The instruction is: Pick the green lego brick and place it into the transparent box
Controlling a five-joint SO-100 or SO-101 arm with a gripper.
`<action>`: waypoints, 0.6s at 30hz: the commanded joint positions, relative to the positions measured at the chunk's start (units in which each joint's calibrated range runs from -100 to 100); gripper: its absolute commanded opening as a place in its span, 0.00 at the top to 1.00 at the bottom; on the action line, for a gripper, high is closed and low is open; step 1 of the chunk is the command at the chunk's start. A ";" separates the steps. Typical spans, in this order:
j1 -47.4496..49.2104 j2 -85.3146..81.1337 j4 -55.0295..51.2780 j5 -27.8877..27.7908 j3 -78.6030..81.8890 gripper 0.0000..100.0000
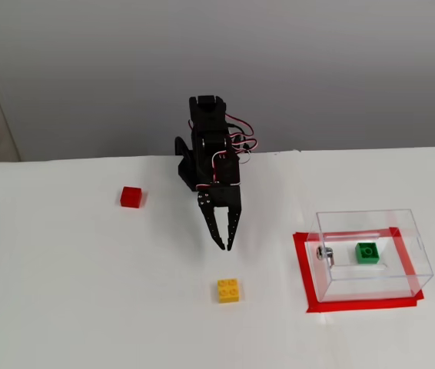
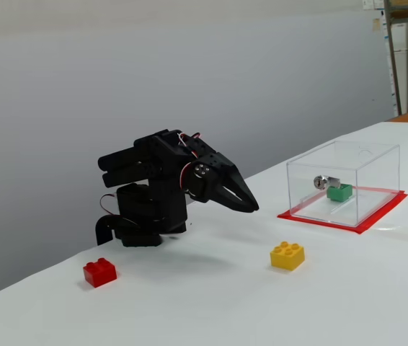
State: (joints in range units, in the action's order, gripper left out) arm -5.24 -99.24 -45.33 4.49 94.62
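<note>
The green lego brick lies inside the transparent box, near its middle; it also shows in the other fixed view within the box. My black gripper hangs above the table, left of the box and apart from it, with nothing between its fingers. Its jaws are closed together to a point. In the side fixed view the gripper points toward the box, well above the table.
A yellow studded brick lies just in front of the gripper; it also shows in the side view. A red block lies to the left. Red tape frames the box. A metal fitting sits on the box's left wall.
</note>
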 commanded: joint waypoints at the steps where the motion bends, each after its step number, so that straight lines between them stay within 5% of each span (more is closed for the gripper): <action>1: -1.23 -0.51 0.60 -0.16 3.12 0.98; 18: -4.19 -0.59 -8.80 0.05 4.03 0.98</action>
State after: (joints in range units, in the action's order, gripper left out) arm -8.87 -99.24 -52.87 4.49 98.41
